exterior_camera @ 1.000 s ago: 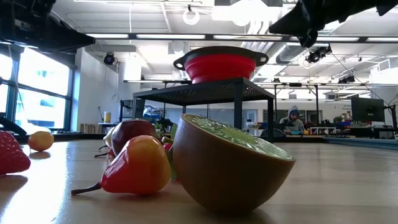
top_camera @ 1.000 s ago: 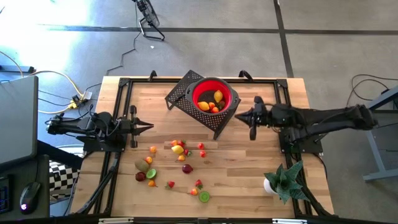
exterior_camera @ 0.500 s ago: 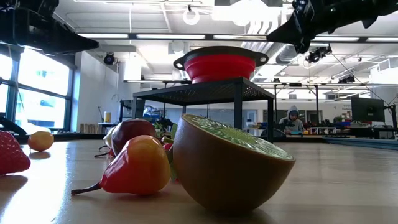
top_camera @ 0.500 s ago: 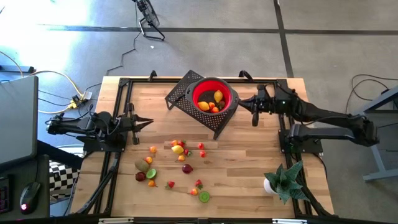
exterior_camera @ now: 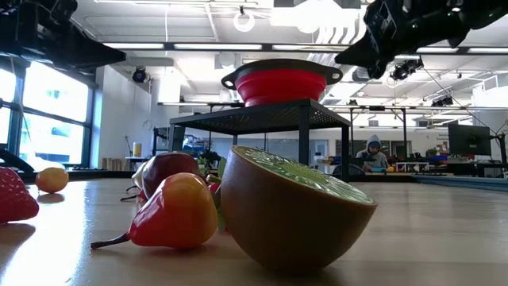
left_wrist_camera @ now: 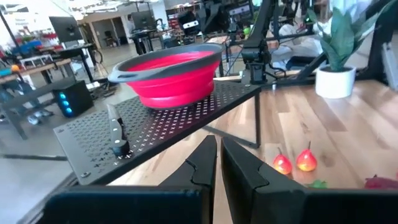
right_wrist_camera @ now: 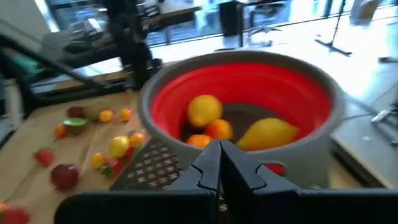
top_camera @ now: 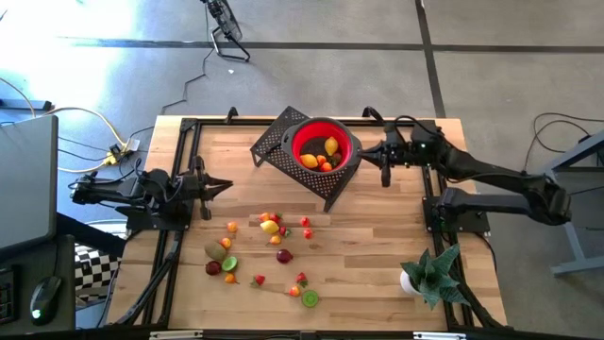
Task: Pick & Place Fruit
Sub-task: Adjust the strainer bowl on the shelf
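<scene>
Bowl: the red bowl (top_camera: 326, 147) sits on a black perforated stand (top_camera: 274, 144) at the far middle of the counter (top_camera: 377, 246), raised so fruit can be dropped in from above.
Fruit in bowl: a few pieces already lie inside; the right wrist view shows a yellow lemon (right_wrist_camera: 203, 109), an orange piece (right_wrist_camera: 218, 129) and a longer yellow fruit (right_wrist_camera: 267, 134).
Fruit on counter: the rest of the fruit (top_camera: 272, 227) is scattered loose on the near half, well apart from the stand, so most of the job looks undone.
Look of the fruit: small glossy toys in yellow, orange, red, green and brown; a cut kiwi half (exterior_camera: 294, 208) and a red-yellow pear-like piece (exterior_camera: 175, 213) lie nearest the low camera, touching.
Right gripper (top_camera: 384, 170): raised just beside the bowl's rim, jaws together and empty, pointing at the bowl.
Left gripper (top_camera: 225, 186): raised at the left side, jaws together on nothing, aimed toward the stand; it seems to wait.
Plant (top_camera: 431, 273): spiky green in a white pot, near right corner, no part of the sorting.
</scene>
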Motion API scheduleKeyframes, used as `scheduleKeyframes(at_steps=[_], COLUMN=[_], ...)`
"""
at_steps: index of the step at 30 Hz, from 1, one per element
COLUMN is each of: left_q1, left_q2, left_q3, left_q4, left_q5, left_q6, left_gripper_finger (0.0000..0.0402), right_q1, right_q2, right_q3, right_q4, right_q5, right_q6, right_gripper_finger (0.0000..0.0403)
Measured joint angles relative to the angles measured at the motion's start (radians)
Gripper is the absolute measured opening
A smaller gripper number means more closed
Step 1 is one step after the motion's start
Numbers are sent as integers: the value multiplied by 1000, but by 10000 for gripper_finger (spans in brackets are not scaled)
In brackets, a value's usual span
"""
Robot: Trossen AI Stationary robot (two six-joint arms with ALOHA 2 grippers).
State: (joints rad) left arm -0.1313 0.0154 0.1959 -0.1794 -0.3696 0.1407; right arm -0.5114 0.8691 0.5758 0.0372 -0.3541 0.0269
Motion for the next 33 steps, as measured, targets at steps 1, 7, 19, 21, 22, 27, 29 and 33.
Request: scheduleKeyframes(at_steps=[1,7,19,21,22,27,29,33], left_q1=[0,0,0,0,0,0,0,0], left_q2=[0,0,4,23,35,133,193,318], left_q3=[0,0,0,0,0,0,0,22], left_q4=[0,5,48,89,104,200,220,236], left_q5=[11,43,-10,-32,-41,-79,-80,-95], left_q6=[-14,-98,-293,-321,-325,-356,-359,-355], left_gripper_finger=[19,19,19,19,19,19,19,19], right_q1=[0,16,62,62,62,57,48,31], right_q2=[18,141,342,355,361,365,363,362], right_q3=[0,0,0,1,2,1,1,1], right_q4=[14,147,469,470,471,457,457,458], right_q5=[-32,-82,-76,-76,-76,-88,-109,-120], right_q6=[-2,0,-38,-55,-59,-58,-58,-58], right_gripper_finger=[2,2,2,2,2,2,2,2])
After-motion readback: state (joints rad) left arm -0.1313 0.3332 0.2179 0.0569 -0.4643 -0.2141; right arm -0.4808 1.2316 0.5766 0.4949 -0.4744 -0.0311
